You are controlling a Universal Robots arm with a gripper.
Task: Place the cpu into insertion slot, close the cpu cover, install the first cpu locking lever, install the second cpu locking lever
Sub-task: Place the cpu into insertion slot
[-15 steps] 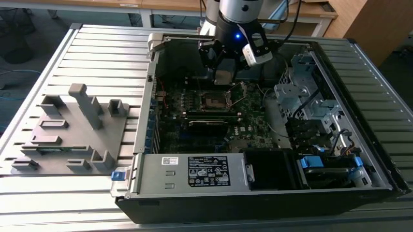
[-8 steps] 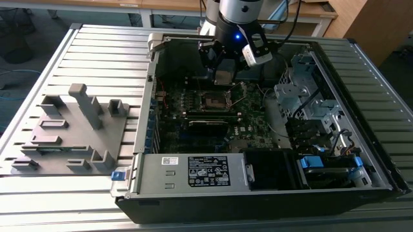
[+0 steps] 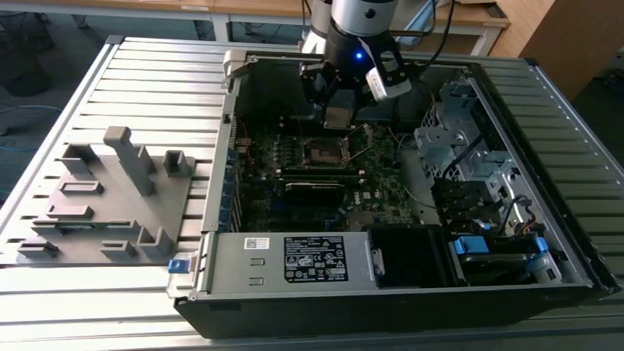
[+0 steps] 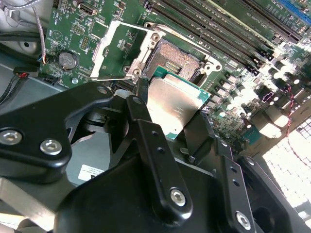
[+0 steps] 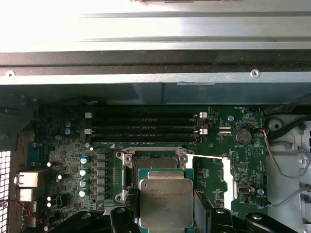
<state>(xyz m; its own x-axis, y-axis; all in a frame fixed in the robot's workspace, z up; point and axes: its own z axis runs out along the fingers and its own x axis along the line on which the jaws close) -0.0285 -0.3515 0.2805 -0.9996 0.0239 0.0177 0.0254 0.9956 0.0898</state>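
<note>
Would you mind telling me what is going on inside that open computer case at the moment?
The arm's black gripper holds the cpu, a small flat square chip with a silvery-grey metal top, above the insertion slot, the square dark socket on the dark green motherboard inside the open black computer case. The slot is empty. The cpu cover, a thin silvery metal frame, stands open beside it, and the chip is not yet seated.
</note>
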